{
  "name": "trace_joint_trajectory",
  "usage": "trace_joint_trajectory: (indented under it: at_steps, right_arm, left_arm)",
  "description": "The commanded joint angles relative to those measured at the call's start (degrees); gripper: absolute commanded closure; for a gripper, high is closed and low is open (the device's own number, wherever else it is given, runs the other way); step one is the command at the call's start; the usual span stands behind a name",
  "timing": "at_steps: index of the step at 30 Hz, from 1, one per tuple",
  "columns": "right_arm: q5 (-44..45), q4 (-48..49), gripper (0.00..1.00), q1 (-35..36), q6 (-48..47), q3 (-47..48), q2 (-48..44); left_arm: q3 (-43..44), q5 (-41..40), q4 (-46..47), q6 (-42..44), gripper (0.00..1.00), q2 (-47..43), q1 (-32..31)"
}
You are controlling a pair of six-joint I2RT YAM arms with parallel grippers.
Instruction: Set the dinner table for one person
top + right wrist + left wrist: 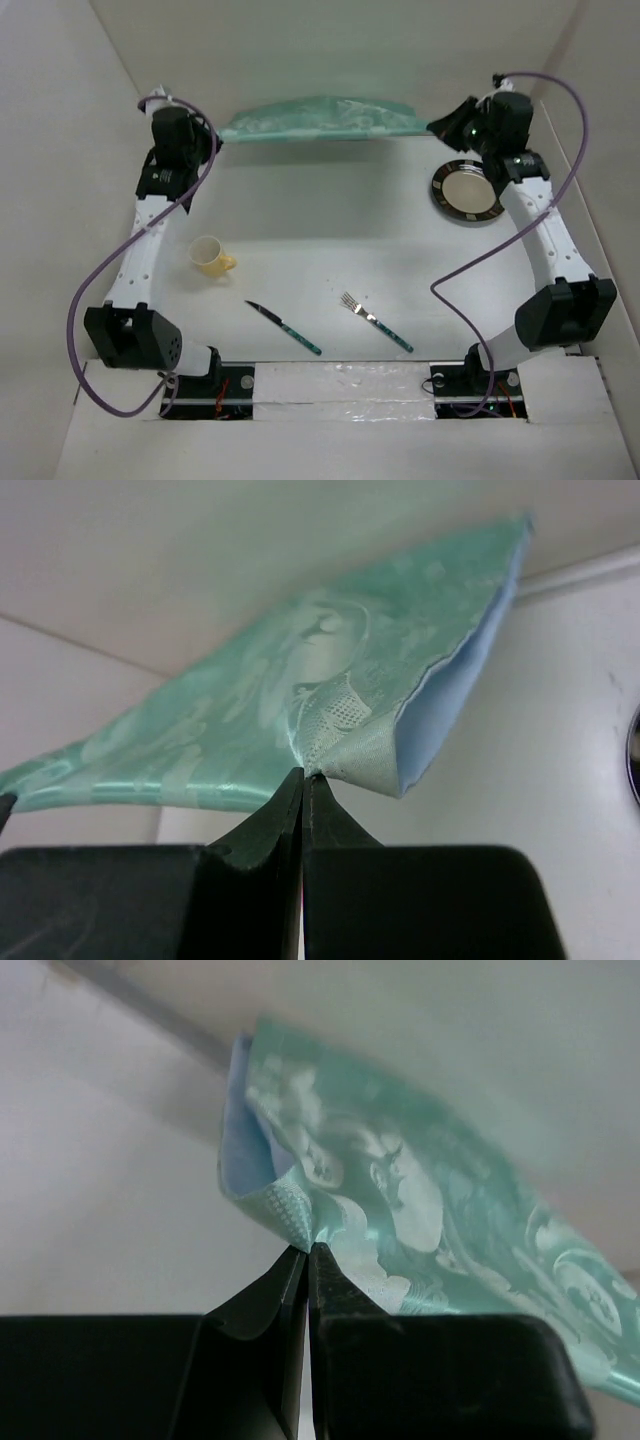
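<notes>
We have the mint-green patterned cloth point(318, 118) pinched at two corners. Our left hand point(305, 1250) is clamped on the left corner and our right hand point(302, 775) on the right one, each pair of fingers pressed together with only fabric between them. Held this way, the cloth is stretched between the arms at the far side of the table point(330, 215). We judge that this lets us draw it out flat rather than bunched. At each grip the corner folds over and shows a pale blue underside. Its far edge is clear of the surface. The table is a broad, matte white top hemmed in by plain white walls point(60, 200). A dark-rimmed plate point(467, 190) sits just beside our right arm, and a yellow cup point(207, 255) is near our left arm. A knife point(283, 327) and a fork point(375, 322) lie apart from each other, closer to our bases.
</notes>
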Motion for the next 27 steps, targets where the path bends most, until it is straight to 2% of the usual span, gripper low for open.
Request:
trace_joint_trajectory:
  at_steps: [1, 3, 7, 8, 9, 14, 15, 16, 23, 27]
  right_arm:
    - [-3.14, 11.55, 1.00, -0.49, -1.91, -19.64, -2.04]
    - [-4.73, 14.71, 1.00, -0.49, -2.96, -27.16, -3.01]
    - [-5.09, 15.88, 1.00, -0.49, -4.37, -41.22, 0.22]
    - [-5.08, 15.87, 1.00, -0.49, -4.55, -41.25, 0.24]
    - [-5.08, 15.00, 1.00, -0.49, -4.90, -41.95, 0.76]
    - [-3.59, 12.62, 1.00, -1.02, -6.04, -45.29, 0.78]
    - [-3.50, 12.53, 1.00, -1.02, -6.22, -46.60, -0.62]
    - [-3.41, 12.36, 1.00, -1.02, -6.22, -47.14, -1.16]
    - [-2.80, 9.81, 1.00, -1.02, -6.13, -51.27, -6.26]
    - [-2.36, 8.05, 0.97, -1.54, -6.66, -52.85, -9.07]
  left_arm:
    - [-17.78, -1.62, 10.38, -2.05, 1.00, -4.16, 0.87]
    - [-28.13, -0.83, 13.38, -3.46, 1.00, -5.14, 0.87]
    - [-41.95, 2.16, 18.46, -6.01, 0.99, -4.01, 0.87]
    - [-43.30, 2.16, 18.49, -6.01, 0.99, -4.01, 0.87]
    - [-44.62, 2.16, 18.92, -6.19, 0.94, -3.48, 0.87]
    - [-47.44, 3.56, 18.05, -6.19, 0.91, -3.04, 0.87]
    - [-47.27, 3.57, 17.53, -6.10, 0.98, -3.21, 0.35]
    - [-47.09, 3.22, 17.17, -6.10, 1.00, -3.39, 0.34]
    - [-45.07, 2.07, 10.94, -4.70, 1.00, -4.97, -0.71]
    - [-44.28, 3.21, 8.56, -4.17, 0.88, -6.81, -1.51]
